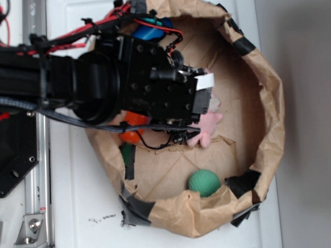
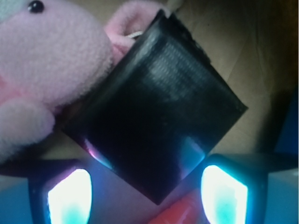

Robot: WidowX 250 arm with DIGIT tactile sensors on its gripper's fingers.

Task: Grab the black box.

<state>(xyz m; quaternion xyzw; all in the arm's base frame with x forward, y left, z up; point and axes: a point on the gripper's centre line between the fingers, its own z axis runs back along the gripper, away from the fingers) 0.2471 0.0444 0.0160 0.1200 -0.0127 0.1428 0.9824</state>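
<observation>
1. Nearest the wrist camera, the tool (image 2: 147,193) shows two glowing fingertips (image 2: 70,196) spread wide apart; it is open and grips nothing.
2. One corner of the black box (image 2: 156,116) points down into the gap between those fingertips. The box sits turned like a diamond on the brown paper floor, just ahead of the tool. I cannot tell whether the fingers touch it.
3. The box looks light, thin-walled and stiff, with a smooth, slightly shiny face that may slip. Its walls would likely flex under a hard squeeze. A sound hold, I judge, is across two opposite flat sides, or on one thin wall, not on the corner now facing the tool, so the wrist may need turning.
4. The pink bunny (image 2: 44,70), soft and plush, presses against the box's upper left edge; closing the fingers could pinch its fur.
5. A sliver of a red-orange thing (image 2: 175,215) shows at the bottom edge, below the box.
6. In the exterior view the arm hides the box. Everything lies inside one paper bag nest (image 1: 269,124) on the white counter (image 1: 77,206).
7. Count: one black box, one bunny, one green ball (image 1: 204,182), one blue thing (image 1: 150,32), one red-orange thing, one dark green thing.
</observation>
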